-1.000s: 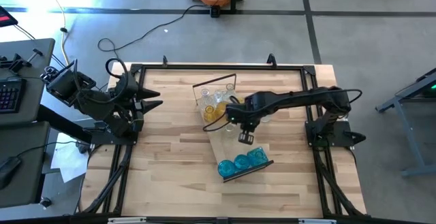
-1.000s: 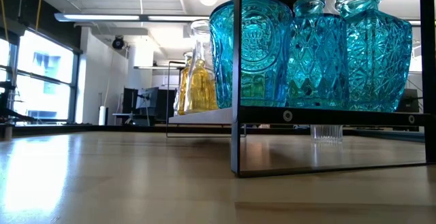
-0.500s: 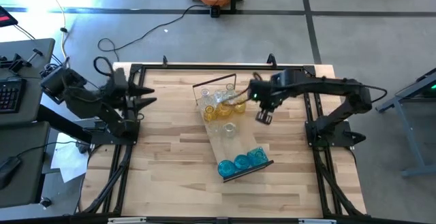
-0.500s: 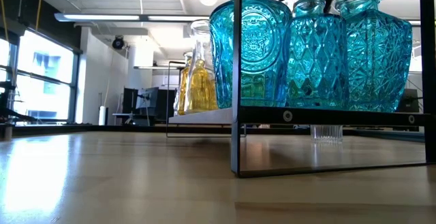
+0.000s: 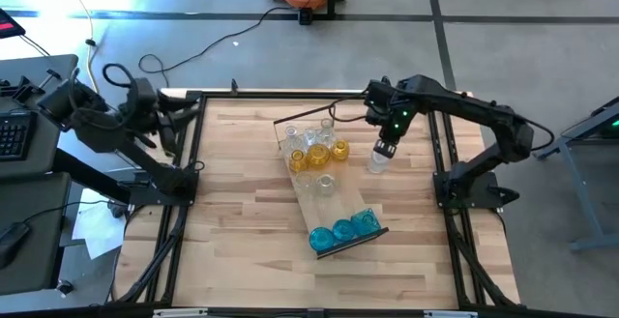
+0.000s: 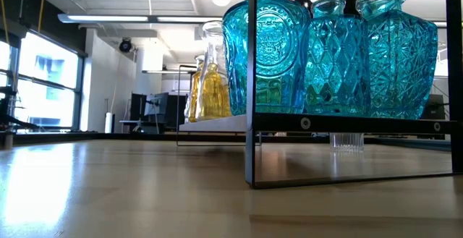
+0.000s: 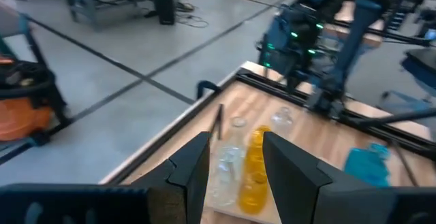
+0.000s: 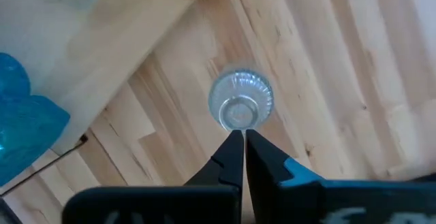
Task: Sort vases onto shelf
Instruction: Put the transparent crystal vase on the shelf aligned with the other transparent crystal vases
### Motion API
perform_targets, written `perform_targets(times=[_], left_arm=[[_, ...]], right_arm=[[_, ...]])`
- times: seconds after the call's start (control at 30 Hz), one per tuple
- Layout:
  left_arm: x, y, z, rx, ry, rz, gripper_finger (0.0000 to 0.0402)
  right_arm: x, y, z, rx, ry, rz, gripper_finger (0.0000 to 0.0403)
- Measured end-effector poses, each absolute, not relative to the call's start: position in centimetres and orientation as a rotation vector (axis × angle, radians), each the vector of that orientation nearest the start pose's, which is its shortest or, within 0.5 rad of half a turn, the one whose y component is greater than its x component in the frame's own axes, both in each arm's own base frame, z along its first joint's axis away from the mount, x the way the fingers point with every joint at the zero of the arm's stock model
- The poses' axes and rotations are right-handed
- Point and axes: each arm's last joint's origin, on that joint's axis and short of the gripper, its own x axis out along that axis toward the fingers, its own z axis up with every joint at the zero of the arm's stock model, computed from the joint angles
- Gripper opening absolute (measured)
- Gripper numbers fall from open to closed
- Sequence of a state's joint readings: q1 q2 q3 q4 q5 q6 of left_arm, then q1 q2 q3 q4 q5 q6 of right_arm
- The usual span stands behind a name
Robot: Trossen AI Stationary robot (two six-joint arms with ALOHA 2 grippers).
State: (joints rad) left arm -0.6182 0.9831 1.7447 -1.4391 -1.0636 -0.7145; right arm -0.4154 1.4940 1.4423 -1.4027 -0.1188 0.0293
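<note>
- Clear vase (image 5: 378, 161) sits upright on the table (image 5: 242, 241), just off the shelf (image 5: 311, 197), toward the right edge.
- Right gripper (image 5: 383, 149) hangs right over it, fingers pressed together, holding nothing.
- Shelf has blue vases (image 5: 342, 230) at the near end and amber vases (image 5: 319, 154) at the far end.
- Left gripper (image 5: 184, 115) waits by the far left corner, fingers a bit spread, empty.

Grey floor (image 5: 522, 38), bright windows (image 6: 43, 79)

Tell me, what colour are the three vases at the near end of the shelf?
The three vases are blue, each with a different pattern; the low view shows them best.
</note>
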Motion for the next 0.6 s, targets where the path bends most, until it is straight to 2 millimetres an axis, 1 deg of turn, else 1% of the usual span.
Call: perform_targets(times=[0.1,0.27,0.37,0.47,0.6], left_arm=[[6.1,-1.2,48.2,-0.193,0.264,0.595,0.0127],[4.3,0.1,48.0,-0.224,0.255,0.608,0.0127],[3.5,0.6,47.9,-0.236,0.268,0.57,0.0127],[2.7,1.1,47.8,-0.269,0.285,0.521,0.0127],[2.0,1.4,47.7,-0.276,0.318,0.453,0.0127]], right_arm=[[23.2,-10.3,30.5,0.439,1.408,-0.264,0.0],[22.5,-9.5,29.5,0.564,1.338,-0.271,0.0],[22.7,-8.8,29.5,0.588,1.267,-0.292,0.0],[23.4,-8.4,29.9,0.61,1.195,-0.363,0.0],[23.8,-8.1,29.9,0.6,1.193,-0.42,0.0001]])
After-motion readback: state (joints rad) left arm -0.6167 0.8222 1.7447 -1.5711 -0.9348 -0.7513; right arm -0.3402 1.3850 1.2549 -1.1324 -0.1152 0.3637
